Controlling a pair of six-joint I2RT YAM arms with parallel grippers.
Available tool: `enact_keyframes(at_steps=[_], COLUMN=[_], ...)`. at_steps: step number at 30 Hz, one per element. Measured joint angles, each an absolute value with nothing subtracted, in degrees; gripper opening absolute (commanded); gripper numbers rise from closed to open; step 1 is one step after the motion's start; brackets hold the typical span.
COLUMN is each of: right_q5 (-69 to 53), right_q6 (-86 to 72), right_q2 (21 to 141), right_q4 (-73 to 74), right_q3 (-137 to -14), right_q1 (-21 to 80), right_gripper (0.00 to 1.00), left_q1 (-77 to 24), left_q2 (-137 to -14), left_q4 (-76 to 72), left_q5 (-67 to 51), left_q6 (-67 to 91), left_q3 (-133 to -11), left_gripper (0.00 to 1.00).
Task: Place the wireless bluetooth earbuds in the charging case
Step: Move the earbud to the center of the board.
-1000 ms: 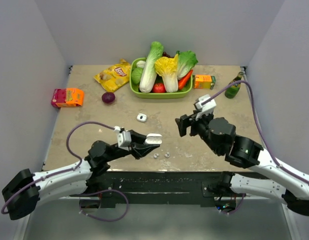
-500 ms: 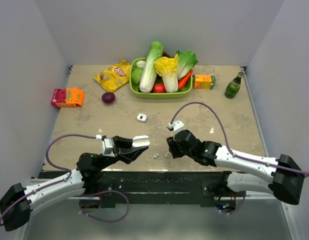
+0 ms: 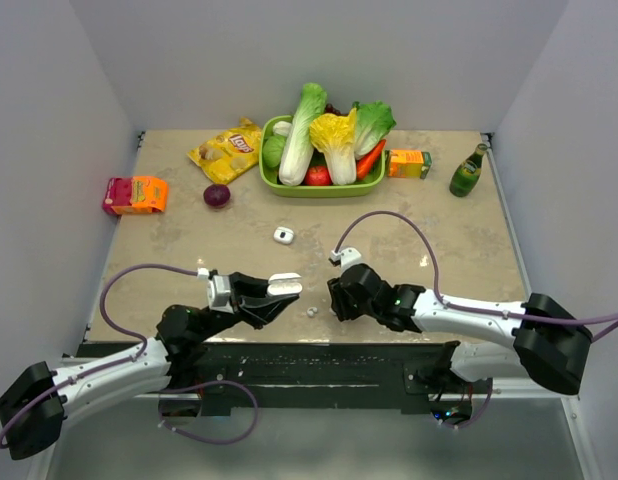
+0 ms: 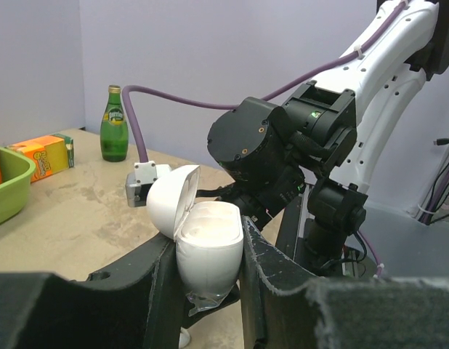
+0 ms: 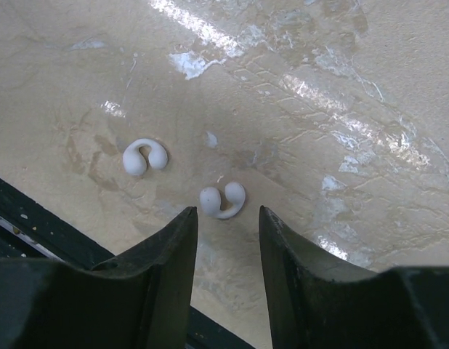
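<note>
Two white C-shaped earbuds lie on the table near its front edge. In the right wrist view, one earbud (image 5: 222, 201) is just ahead of my open right gripper (image 5: 226, 213), and the other (image 5: 145, 156) lies to its left. From above, one earbud (image 3: 312, 313) shows left of the right gripper (image 3: 334, 301), which is low over the table. My left gripper (image 4: 206, 243) is shut on the white charging case (image 4: 208, 247), held upright above the table with its lid (image 4: 168, 202) open. From above, the case (image 3: 286, 287) is left of the earbuds.
A green basket (image 3: 268, 172) of vegetables stands at the back. There are also a chip bag (image 3: 226, 150), a purple onion (image 3: 217, 195), an orange-pink box (image 3: 135, 194), a juice box (image 3: 409, 162), a green bottle (image 3: 466, 172) and a small white object (image 3: 283, 235). The table's front edge is close to the earbuds.
My right arm has come down from a raised pose to the table and moved left over the earbuds. My left gripper has drawn back a little with the case.
</note>
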State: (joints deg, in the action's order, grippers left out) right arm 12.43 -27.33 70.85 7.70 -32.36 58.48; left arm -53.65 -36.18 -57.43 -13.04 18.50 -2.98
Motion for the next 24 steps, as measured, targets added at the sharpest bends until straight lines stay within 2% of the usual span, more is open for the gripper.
enact_keyframes(at_steps=[4, 9, 19, 24], right_q5=[12.2, 11.4, 12.3, 12.5], right_q6=[-27.4, -27.8, -31.0, -32.9], right_q2=[70.5, 69.4, 72.1, 72.8], right_q4=[7.5, 6.7, 6.7, 6.6], right_q3=[-32.2, -31.1, -30.5, -30.5], right_q1=[58.5, 58.5, 58.5, 59.2], right_gripper=[0.34, 0.32, 0.15, 0.10], left_q1=[-53.6, -53.6, -53.6, -53.6], left_q2=[-36.9, -38.1, -38.3, -38.4], left_q4=[-57.6, -57.8, -58.1, -58.4], left_q5=[-13.1, -13.1, -13.0, -13.1], left_q6=[18.5, 18.5, 19.0, 19.3], left_q3=[-3.0, -3.0, -3.0, -3.0], left_gripper=[0.00, 0.00, 0.00, 0.00])
